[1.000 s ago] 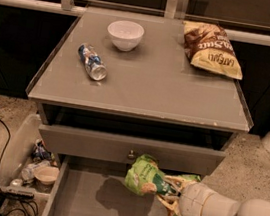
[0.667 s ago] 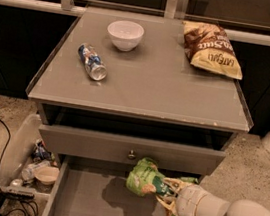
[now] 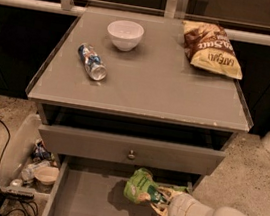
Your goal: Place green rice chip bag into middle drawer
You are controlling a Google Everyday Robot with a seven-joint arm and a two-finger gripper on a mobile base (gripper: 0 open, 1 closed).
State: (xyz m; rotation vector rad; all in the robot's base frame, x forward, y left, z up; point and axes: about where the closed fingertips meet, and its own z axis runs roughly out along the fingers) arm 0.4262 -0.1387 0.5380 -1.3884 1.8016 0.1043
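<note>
The green rice chip bag hangs over the open middle drawer, above its grey floor near the right side. My gripper reaches in from the lower right on a white arm and is shut on the bag's right end. The bag's lower edge is partly hidden behind my fingers. The drawer is pulled out below a grey drawer front with a small round knob.
On the grey table top stand a white bowl, a lying metal drink can and a brown-and-yellow chip bag. A clear bin of clutter sits on the floor at left, with cables beside it.
The gripper and the bag have moved down over the drawer. Nothing else has moved.
</note>
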